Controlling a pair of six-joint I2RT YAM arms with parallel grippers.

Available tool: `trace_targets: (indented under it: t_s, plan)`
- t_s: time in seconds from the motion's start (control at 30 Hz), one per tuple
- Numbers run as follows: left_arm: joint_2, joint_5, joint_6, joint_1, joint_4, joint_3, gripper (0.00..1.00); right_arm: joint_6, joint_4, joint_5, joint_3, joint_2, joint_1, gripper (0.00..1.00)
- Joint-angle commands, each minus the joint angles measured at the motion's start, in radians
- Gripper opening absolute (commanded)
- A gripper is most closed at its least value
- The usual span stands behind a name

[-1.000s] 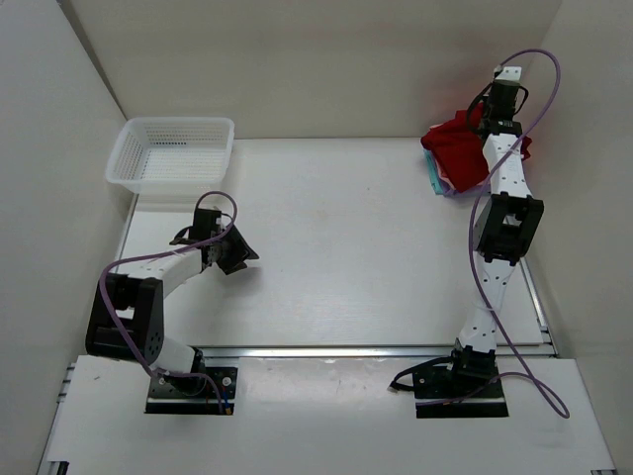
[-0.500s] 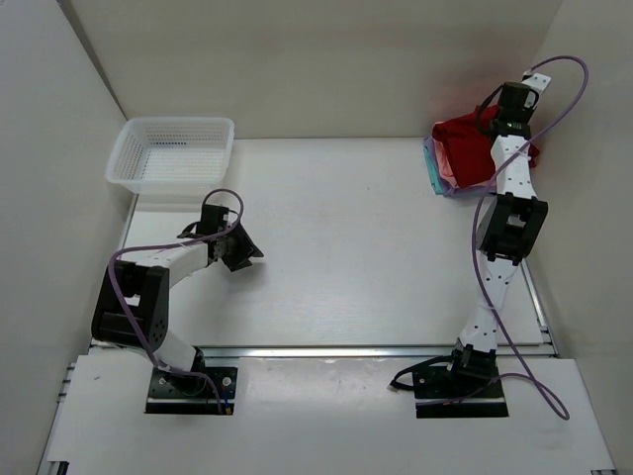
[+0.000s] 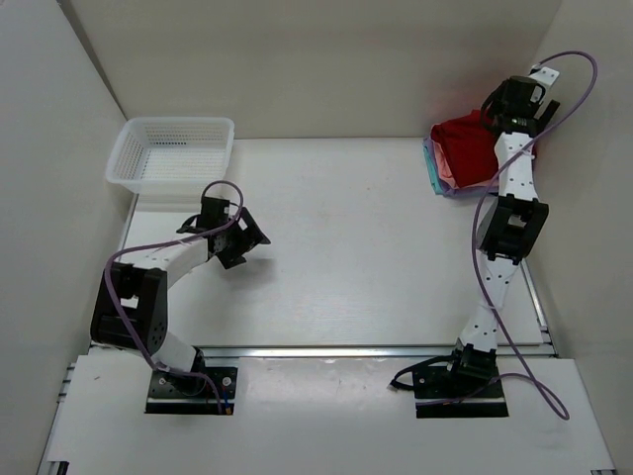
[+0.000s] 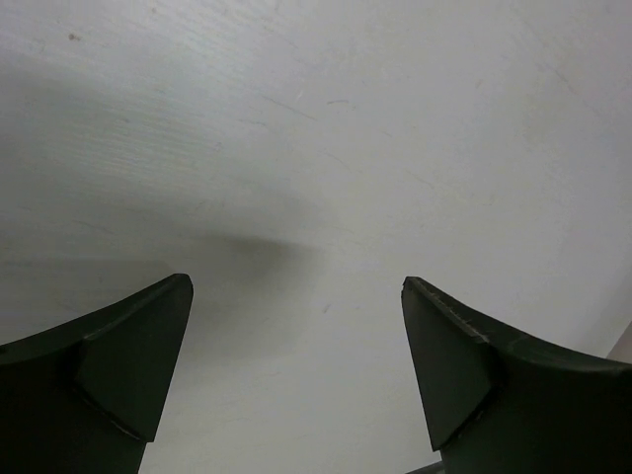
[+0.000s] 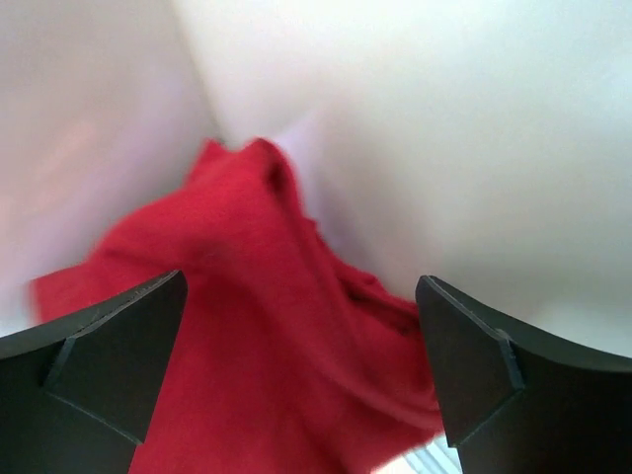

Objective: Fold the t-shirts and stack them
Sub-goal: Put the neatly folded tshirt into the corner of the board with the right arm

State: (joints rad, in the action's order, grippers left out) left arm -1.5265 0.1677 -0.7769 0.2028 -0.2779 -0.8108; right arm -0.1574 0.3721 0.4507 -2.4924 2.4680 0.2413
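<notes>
At the table's back right corner a dark red t-shirt (image 3: 467,148) lies on top of a stack of folded t-shirts. Only thin pink, lavender and teal edges (image 3: 438,178) of that stack show at its left and front. My right gripper (image 3: 516,99) hovers over the stack's far right side, open and holding nothing. In the right wrist view the red t-shirt (image 5: 237,355) lies below the spread right gripper (image 5: 301,279), against the white wall. My left gripper (image 3: 247,247) stands open over bare table on the left. The left wrist view shows only white tabletop between the left gripper's (image 4: 294,283) fingers.
A white plastic mesh basket (image 3: 173,153) stands at the back left, a little beyond the left gripper. White walls close in the table at the back, left and right. The right arm stands tall along the right wall.
Both grippers have opened. The right one has let go of the red t-shirt, which now lies flatter on the stack, and has drawn back to the right. The left gripper shifted slightly toward the back.
</notes>
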Motion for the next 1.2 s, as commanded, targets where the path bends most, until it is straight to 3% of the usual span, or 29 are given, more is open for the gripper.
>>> trace_targets:
  t_s: [0.0,0.13,0.33,0.43,0.57,0.8,1.17]
  plan:
    - [0.089,-0.025,0.027,0.007,-0.033,-0.074,0.98,0.039,0.01,0.009,0.01,-0.186,-0.062,0.99]
    - [0.17,0.01,0.065,-0.032,-0.127,-0.097,0.99,0.075,0.036,0.011,0.26,-0.392,-0.167,1.0]
    - [0.243,0.128,0.139,-0.081,-0.317,-0.151,0.98,0.004,0.017,0.011,0.93,-0.797,-0.42,0.99]
    - [0.256,0.176,0.16,-0.074,-0.44,-0.217,0.99,-0.04,0.022,-0.043,1.084,-0.955,-0.512,0.99]
    - [0.266,0.213,0.179,-0.046,-0.575,-0.3,0.99,-0.033,0.128,-0.03,1.104,-1.096,-0.58,0.99]
    - [0.301,0.309,0.241,-0.08,-0.498,-0.298,0.99,-0.056,0.211,-0.145,1.254,-1.328,-0.488,0.99]
    - [0.321,0.26,0.294,-0.052,-0.537,-0.343,0.99,-0.102,0.332,-0.162,1.331,-1.426,-0.519,0.99]
